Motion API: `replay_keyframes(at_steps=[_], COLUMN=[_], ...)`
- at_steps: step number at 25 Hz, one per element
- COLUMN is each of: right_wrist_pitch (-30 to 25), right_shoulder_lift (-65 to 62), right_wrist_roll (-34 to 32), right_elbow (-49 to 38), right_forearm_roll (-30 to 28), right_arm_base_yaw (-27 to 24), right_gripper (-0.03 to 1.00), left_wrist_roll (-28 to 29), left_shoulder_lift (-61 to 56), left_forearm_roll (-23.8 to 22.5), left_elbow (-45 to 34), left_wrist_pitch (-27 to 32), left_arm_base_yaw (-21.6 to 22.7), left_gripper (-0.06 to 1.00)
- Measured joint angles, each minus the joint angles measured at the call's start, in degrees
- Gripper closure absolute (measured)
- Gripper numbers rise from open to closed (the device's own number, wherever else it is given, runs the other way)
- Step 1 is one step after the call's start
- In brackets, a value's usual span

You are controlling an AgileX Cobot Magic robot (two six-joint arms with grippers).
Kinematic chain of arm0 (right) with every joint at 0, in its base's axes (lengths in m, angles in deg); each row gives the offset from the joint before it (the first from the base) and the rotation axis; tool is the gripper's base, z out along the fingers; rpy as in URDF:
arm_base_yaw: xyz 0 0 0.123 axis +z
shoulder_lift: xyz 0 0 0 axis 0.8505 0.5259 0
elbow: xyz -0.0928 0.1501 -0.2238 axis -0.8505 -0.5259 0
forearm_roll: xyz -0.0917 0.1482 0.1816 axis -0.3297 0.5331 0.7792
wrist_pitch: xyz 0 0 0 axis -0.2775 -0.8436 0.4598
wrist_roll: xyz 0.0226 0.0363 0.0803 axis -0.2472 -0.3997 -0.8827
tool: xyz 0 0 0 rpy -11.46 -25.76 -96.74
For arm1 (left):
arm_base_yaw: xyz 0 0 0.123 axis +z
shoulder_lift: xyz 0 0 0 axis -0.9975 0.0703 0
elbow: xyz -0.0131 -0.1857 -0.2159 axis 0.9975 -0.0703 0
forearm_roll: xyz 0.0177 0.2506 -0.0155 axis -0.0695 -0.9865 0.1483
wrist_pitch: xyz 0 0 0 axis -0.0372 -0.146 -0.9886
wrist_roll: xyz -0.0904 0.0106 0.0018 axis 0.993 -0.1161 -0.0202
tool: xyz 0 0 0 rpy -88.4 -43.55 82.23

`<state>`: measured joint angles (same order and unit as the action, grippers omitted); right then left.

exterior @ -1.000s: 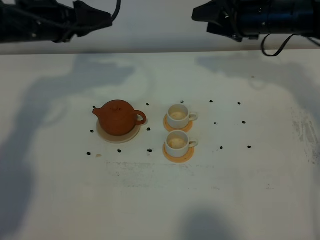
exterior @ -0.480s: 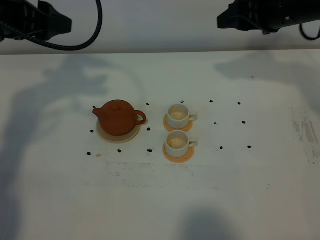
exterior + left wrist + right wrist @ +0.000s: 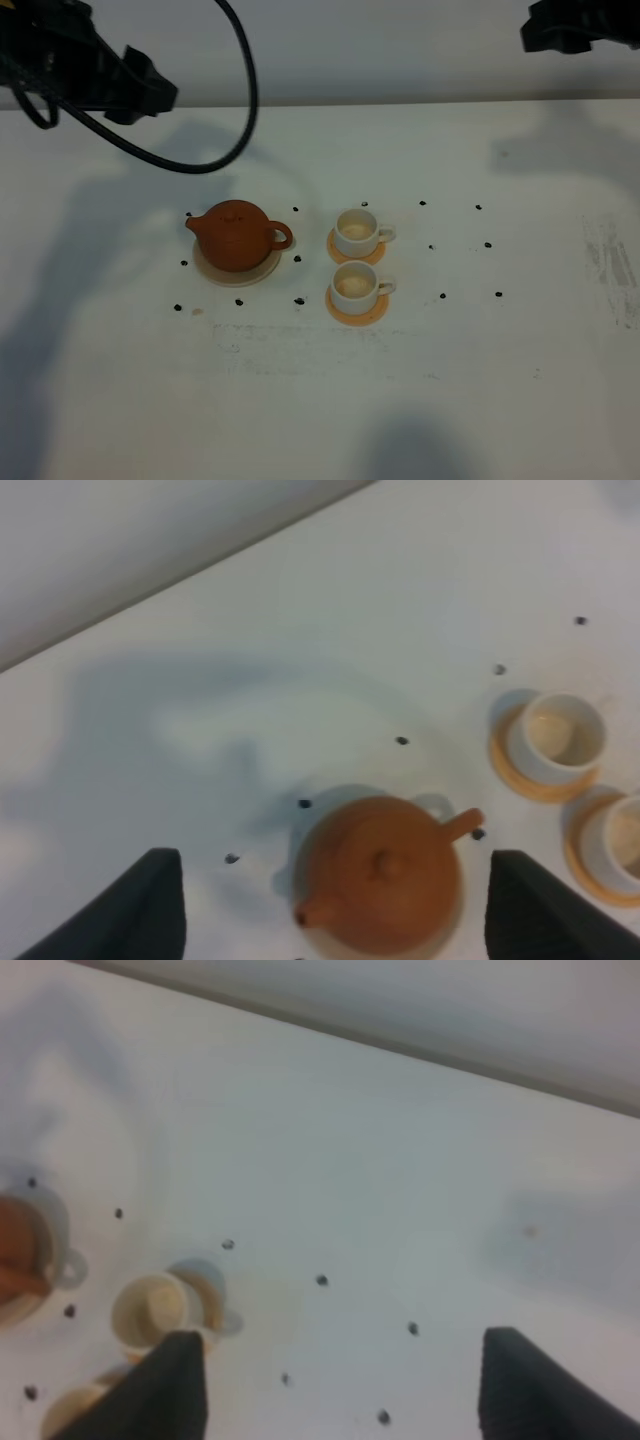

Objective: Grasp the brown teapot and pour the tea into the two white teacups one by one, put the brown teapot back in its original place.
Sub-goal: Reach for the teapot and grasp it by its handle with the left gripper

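The brown teapot (image 3: 238,236) sits on its cream saucer (image 3: 237,274) left of centre, handle towards the cups. Two white teacups (image 3: 355,231) (image 3: 354,284) stand on orange coasters to its right, one behind the other. My left arm (image 3: 95,85) hovers high at the back left, well away from the pot. In the left wrist view the teapot (image 3: 380,875) lies far below my open left gripper (image 3: 333,880), with both cups (image 3: 555,735) (image 3: 620,835) beside it. My right gripper (image 3: 340,1360) is open and holds nothing; a cup (image 3: 150,1310) shows off to one side.
Small black dots (image 3: 442,296) mark the white table around the pot and cups. A thick black cable (image 3: 235,120) loops down from the left arm. The right arm (image 3: 580,25) is at the far back right corner. Scuffed marks (image 3: 615,270) run near the right edge.
The right arm has drawn back steadily to the right. The left arm pulled left, then came down and forward a little, its cable swinging in. Teapot and cups have not moved.
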<state>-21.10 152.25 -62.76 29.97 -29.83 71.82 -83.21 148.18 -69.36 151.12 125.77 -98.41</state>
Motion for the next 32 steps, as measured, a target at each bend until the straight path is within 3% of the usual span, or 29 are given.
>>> replay_keyframes(at_steps=[6, 12, 21, 32], right_wrist_pitch=[-4.47, -4.9, -4.79, -3.35], right_shoulder_lift=[-9.4, -23.41, -46.54, -71.95], right_wrist_roll=[-2.19, -4.42, -10.74, -12.28], right_elbow=[-1.61, -9.04, -24.68, -45.22], right_forearm_roll=[-4.1, -8.27, -15.97, -17.35], right_arm_base_yaw=[0.0, 0.0, 0.0, 0.0], right_gripper=[0.42, 0.42, 0.42, 0.42], left_wrist_roll=[0.71, 0.84, 0.77, -0.77], left_shoulder_lift=[0.0, 0.38, 6.05, 9.01], left_forearm_roll=[-0.94, -1.05, -1.1, -1.33], left_elbow=[0.0, 0.0, 0.0, 0.0], left_wrist_pitch=[-1.19, -1.67, -1.67, -4.67], left_arm_base_yaw=[-3.68, -5.87, -7.63, -10.5], left_gripper=[0.34, 0.34, 0.34, 0.34])
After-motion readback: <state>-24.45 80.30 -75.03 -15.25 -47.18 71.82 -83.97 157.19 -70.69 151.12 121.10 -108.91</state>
